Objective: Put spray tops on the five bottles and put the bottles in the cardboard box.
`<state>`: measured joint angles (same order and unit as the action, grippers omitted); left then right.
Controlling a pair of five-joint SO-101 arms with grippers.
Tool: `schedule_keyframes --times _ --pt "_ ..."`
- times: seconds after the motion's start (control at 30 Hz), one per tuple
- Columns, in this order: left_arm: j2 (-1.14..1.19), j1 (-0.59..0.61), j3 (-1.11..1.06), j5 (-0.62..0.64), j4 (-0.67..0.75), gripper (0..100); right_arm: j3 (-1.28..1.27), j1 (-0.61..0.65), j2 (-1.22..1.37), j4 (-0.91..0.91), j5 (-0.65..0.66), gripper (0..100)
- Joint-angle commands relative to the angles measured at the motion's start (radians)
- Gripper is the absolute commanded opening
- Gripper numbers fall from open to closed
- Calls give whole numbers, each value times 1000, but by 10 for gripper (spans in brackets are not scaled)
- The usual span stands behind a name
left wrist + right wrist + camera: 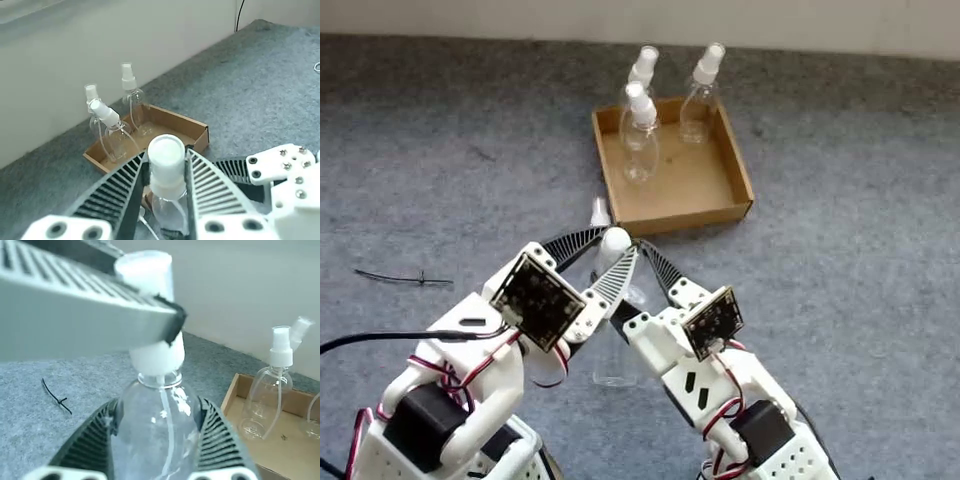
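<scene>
Pinching spray top (166, 149), left claw (166, 167).

We see a worktop (860, 300) covered in rough grey carpet-like cloth. The cardboard box (692, 215) is matt brown. The far bottles (639, 150) and the near bottle (157, 440) are clear, glossy plastic, and the spray top (166, 147) is smooth white plastic. The left tool (166, 159) and right tool (157, 412) have black ribbed plastic fingers (212, 190).
</scene>
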<state>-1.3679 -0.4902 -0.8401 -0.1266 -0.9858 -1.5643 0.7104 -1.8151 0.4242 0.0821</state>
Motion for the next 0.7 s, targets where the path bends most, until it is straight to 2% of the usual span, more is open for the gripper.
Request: schedule_keyframes --times 0.0,0.13,0.43,0.67 --pt "-8 13 1 -9 -2 133 13 -33 -10 2 -12 5" --pt "12 13 44 -11 2 133 13 -33 -10 2 -12 5" --pt "176 19 329 -12 -5 131 13 -33 -10 2 -12 5" --pt "298 21 294 -15 2 130 13 -33 -10 2 -12 5"
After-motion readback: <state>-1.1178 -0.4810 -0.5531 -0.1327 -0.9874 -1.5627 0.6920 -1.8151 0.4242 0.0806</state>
